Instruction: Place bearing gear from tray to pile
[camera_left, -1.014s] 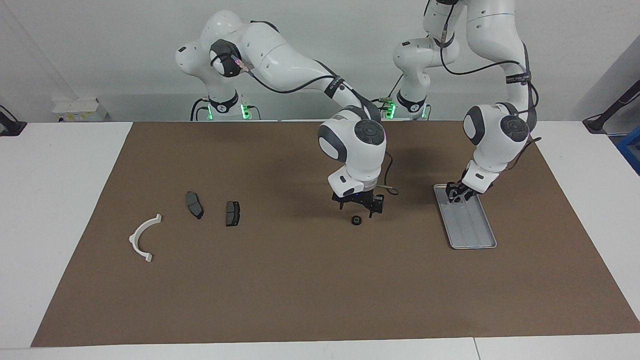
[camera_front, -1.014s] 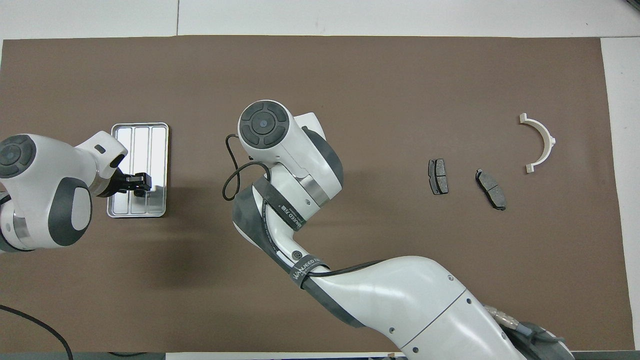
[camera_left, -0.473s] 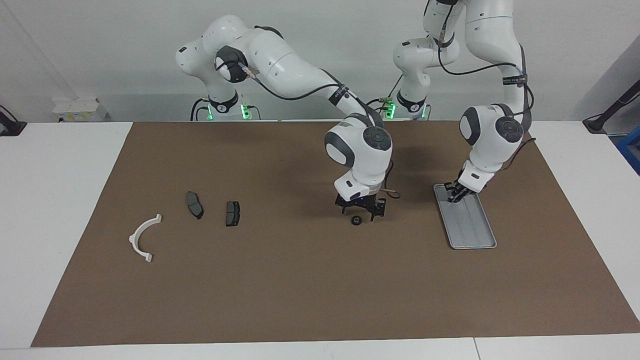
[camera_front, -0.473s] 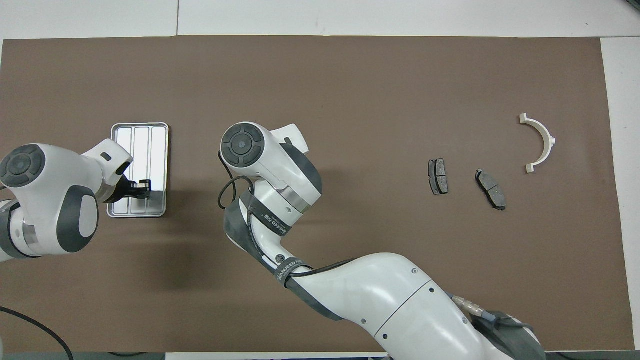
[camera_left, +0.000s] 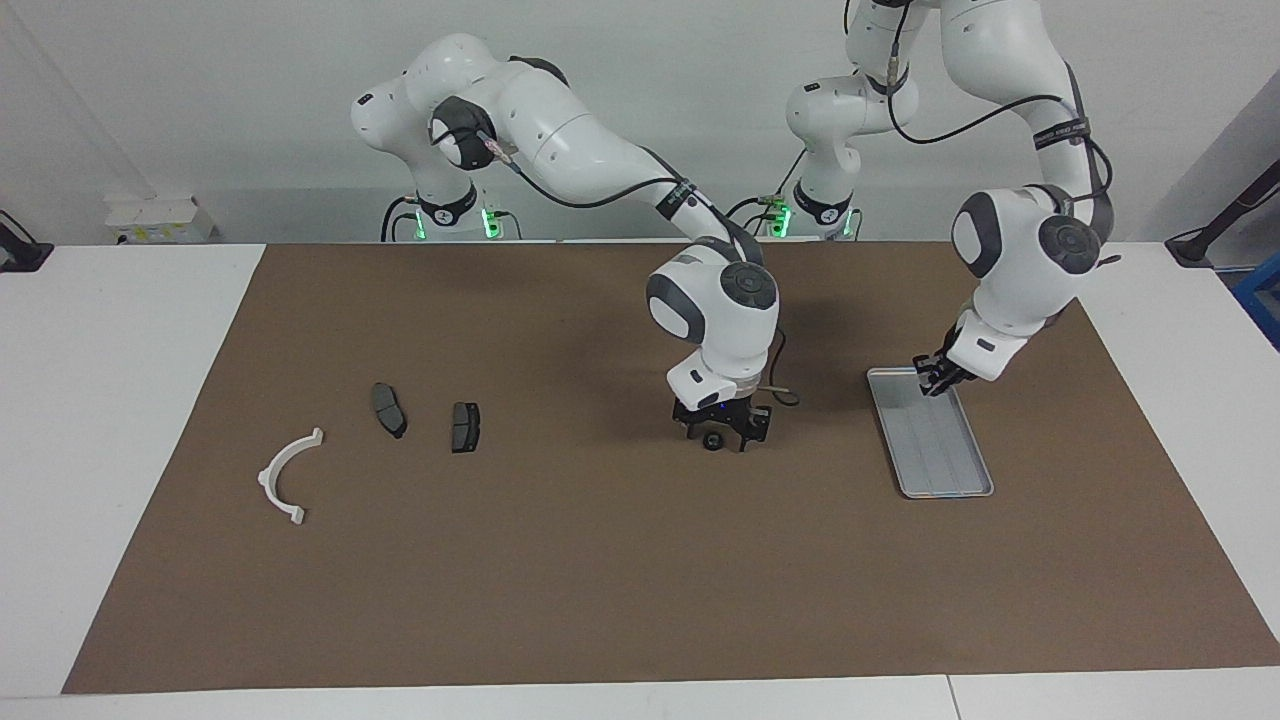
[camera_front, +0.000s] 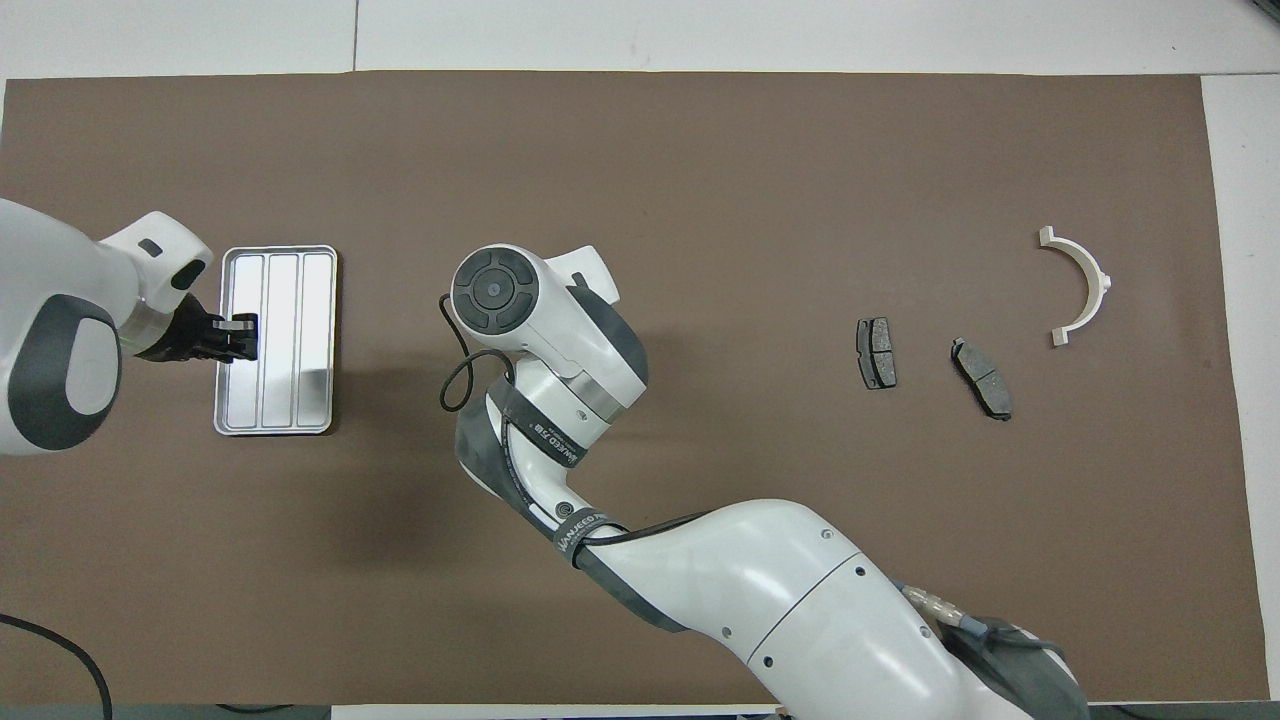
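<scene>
The bearing gear (camera_left: 713, 441), a small black ring, lies on the brown mat between the tray and the pile. My right gripper (camera_left: 717, 437) is down at the mat, open, with a finger on either side of the gear. In the overhead view the right wrist hides the gear. The silver tray (camera_left: 945, 455) (camera_front: 290, 300) holds nothing I can see. My left gripper (camera_left: 932, 378) (camera_front: 238, 335) is partly shut, most likely on something, over the tray's rim. The pile is a white half-ring bracket (camera_left: 280, 475) (camera_front: 1085, 285) and two brake pads (camera_left: 388, 408) (camera_front: 876, 352).
A brown mat (camera_left: 560, 580) covers most of the white table. The second brake pad (camera_left: 465, 426) (camera_front: 982, 377) lies beside the first. The right arm's forearm (camera_front: 760, 590) spans the mat's robot-side half in the overhead view.
My right gripper came down until its fingers straddle the gear. My left gripper shut partway and drew back from inside the tray to its rim, rising a little.
</scene>
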